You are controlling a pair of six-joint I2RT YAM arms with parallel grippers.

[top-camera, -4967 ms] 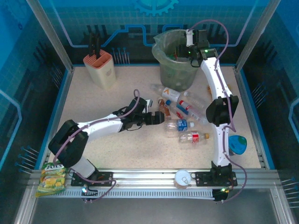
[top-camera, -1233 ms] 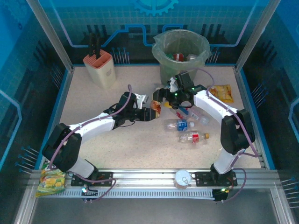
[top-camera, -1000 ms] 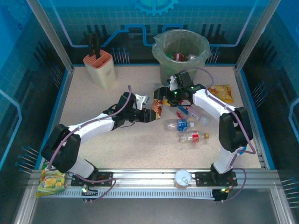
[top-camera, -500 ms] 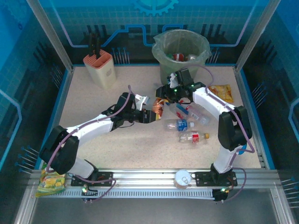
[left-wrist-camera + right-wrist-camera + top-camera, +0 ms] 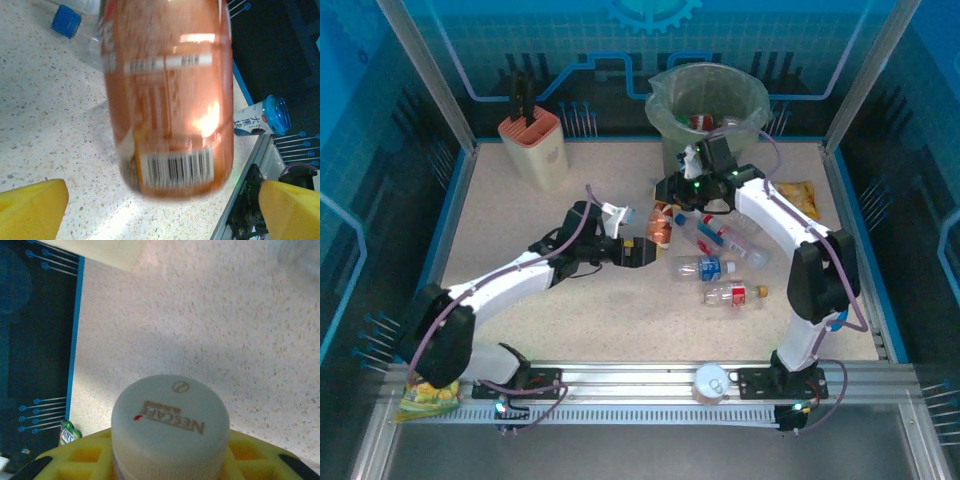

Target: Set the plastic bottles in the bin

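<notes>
The amber plastic bottle [image 5: 660, 224] has passed from our released left jaws to our right jaws, grasping its white cap [image 5: 170, 425]; several clear bottles [image 5: 706, 267] mid-frame await the round grey bin [image 5: 670, 140].

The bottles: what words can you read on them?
"NESCAFE": on the white cap, upside down.
Amber bottle: a barcode, but its print is too blurred to read.
Small blue-lidded container: its characters start "大果", but the rest is too small to read.
</notes>
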